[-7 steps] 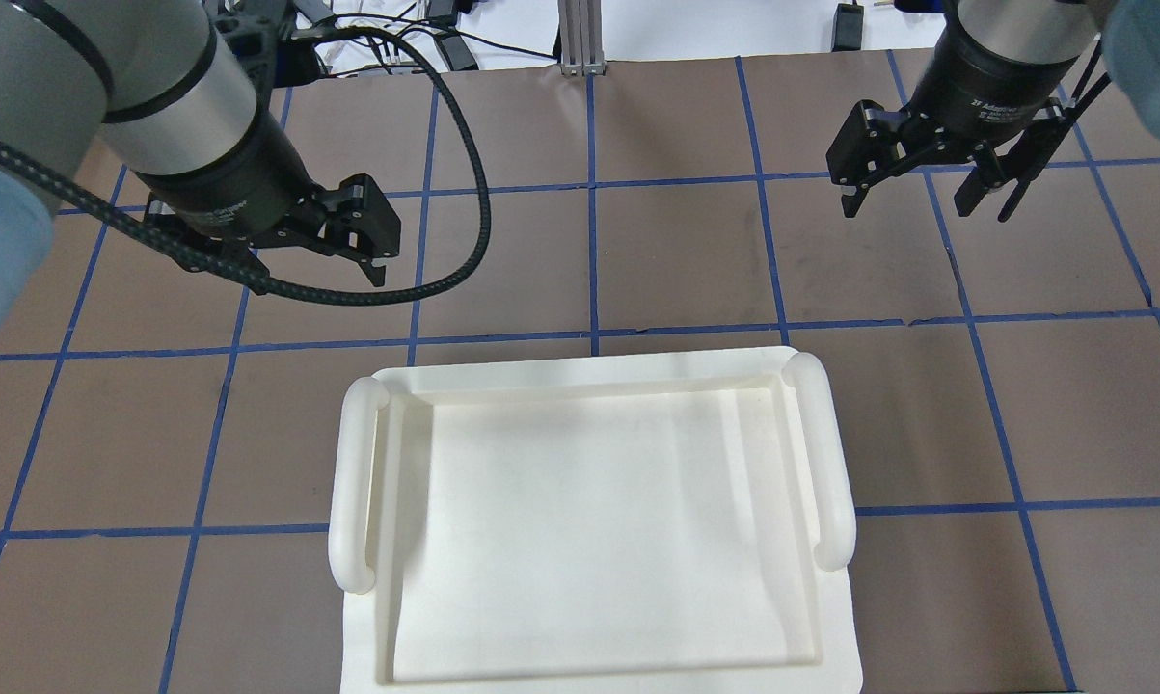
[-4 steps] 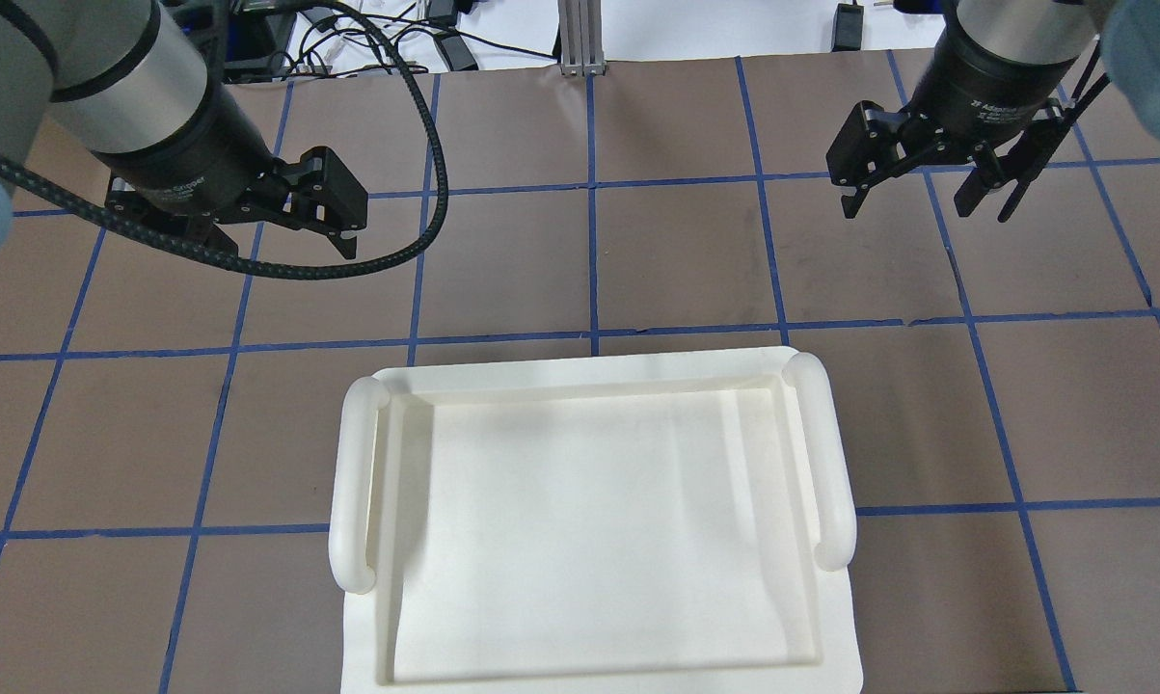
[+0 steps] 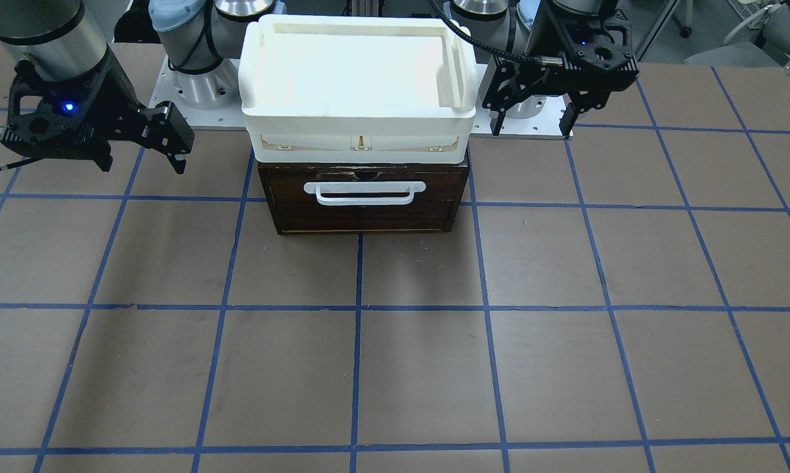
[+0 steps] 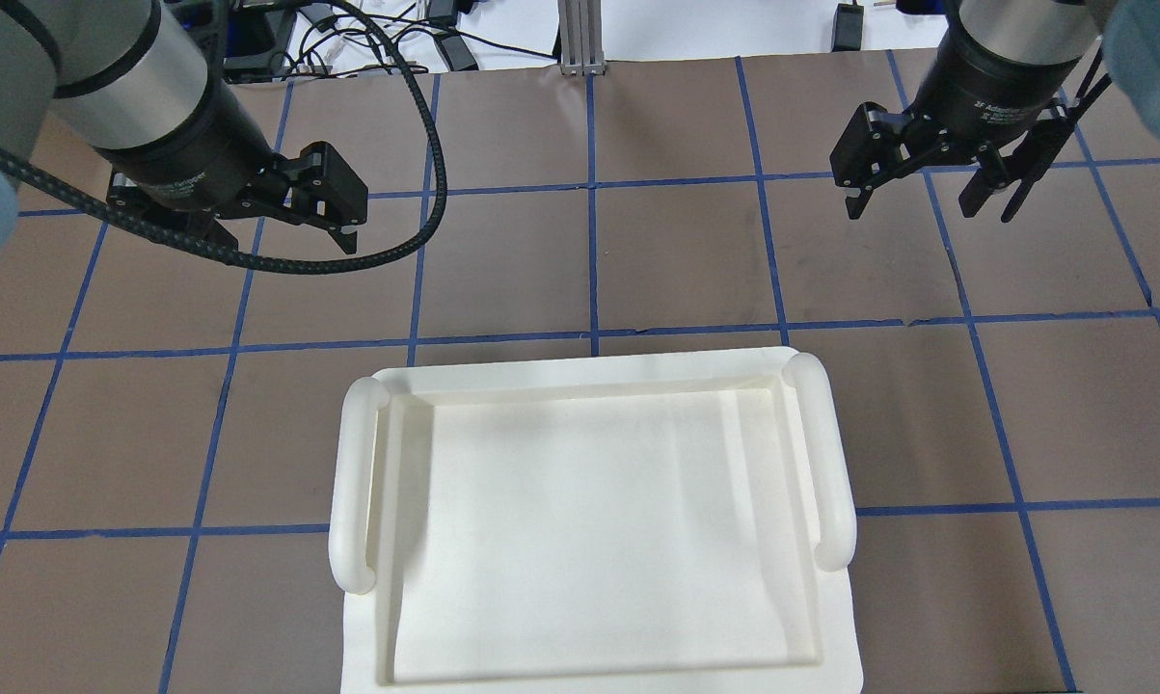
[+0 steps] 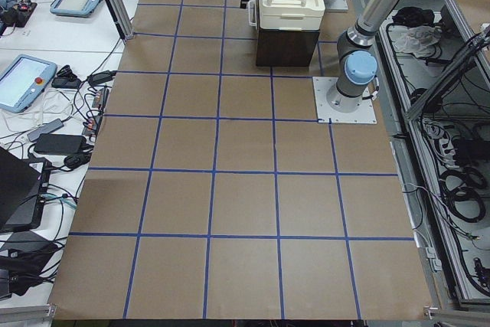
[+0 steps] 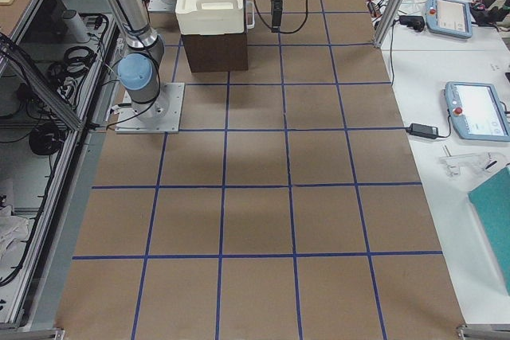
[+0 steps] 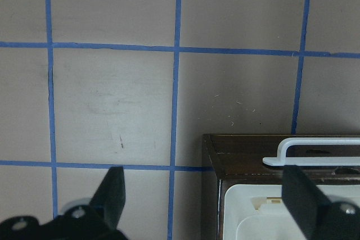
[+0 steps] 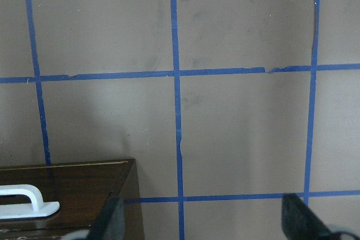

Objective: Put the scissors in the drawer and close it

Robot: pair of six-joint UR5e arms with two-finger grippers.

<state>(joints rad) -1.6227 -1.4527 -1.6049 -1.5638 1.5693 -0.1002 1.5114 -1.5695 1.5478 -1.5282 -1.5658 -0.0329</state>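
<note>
Hanging on either side of a dark brown cabinet [image 3: 368, 220] in the front-facing view, the left gripper [image 3: 532, 121] and the right gripper [image 3: 143, 161] are both spreading their fingers wide and gripping nothing. The drawer [image 3: 289, 187] is sitting pushed in flush, its white bar handle [image 3: 365, 192] facing the operators, under a white tray [image 3: 358, 131] resting on the cabinet top. The brown mat [image 3: 421, 368] with its blue tape grid is running broadly from the drawer front toward the near edge. From overhead, white lettering on the right gripper's body is reading "2F Adaptive" and on the left's "Gripper", the rest being too small to tell, and each gripper is hovering over mat beyond a far corner of the tray. The two side views are showing the cabinet far up the table, with many grid squares stretching toward each camera and white benches carrying screens along the outer edge. The left wrist view is catching the drawer's corner and handle at lower right between widely parted fingers. The right wrist view is catching the opposite corner at lower left.
</note>
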